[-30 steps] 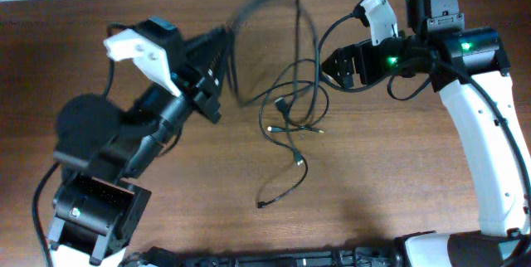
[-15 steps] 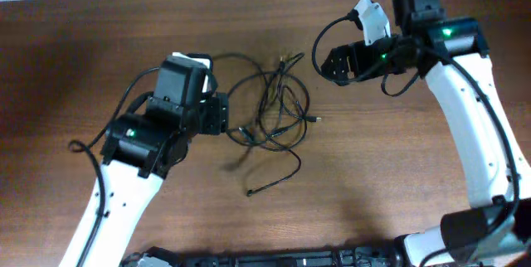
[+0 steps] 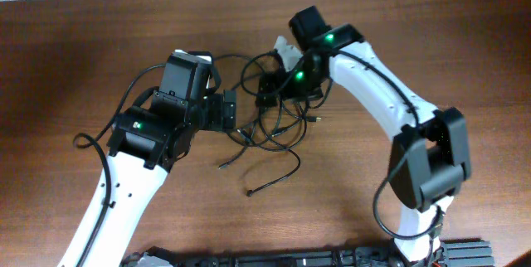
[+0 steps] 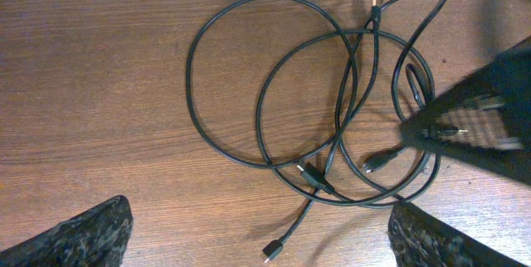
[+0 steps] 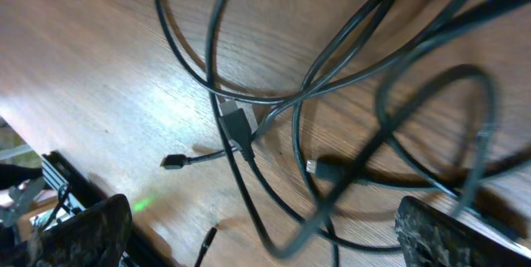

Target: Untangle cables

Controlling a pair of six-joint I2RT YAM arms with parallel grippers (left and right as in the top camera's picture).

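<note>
**Untangling: approach stage, no strand gripped yet**

Overhead view: cables (image 3: 278, 126) heaped in overlapping loops near the centre of the table (image 3: 83, 51). One loose tail (image 3: 278, 180) trailing toward 6 o'clock and a short plug end (image 3: 222, 166) toward 7 o'clock. Left gripper (image 3: 226, 114) at 9 o'clock of the heap, just beside its edge. Right gripper (image 3: 267, 93) at 1 o'clock, poised over the upper loops.

Left wrist view: left fingers (image 4: 83, 235) spread wide at the lower corners, with only bare wood and one cord end between them. Two large loops crossing mid-frame, and the dark, blurred right gripper at 3 o'clock.

Right wrist view: right fingers (image 5: 79, 234) likewise apart, low over crossing strands, with a grey plug (image 5: 236, 122) left of centre. Possibly brushing a strand at the 5 o'clock finger, though too blurred to tell.

Judged as the reach-and-select step: both tools gaping at the heap, no cord pinched, every crossing intact.

Next move calls for closing on one strand only, best near a plug or the free tail. Then calls for drawing it outward, toward 9 o'clock for the left or 3 o'clock for the right, with the opposite gripper pinning or lifting the rest. Needs care not to clamp two crossing cords together, a fault likely to tighten the heap rather than loosen it.
</note>
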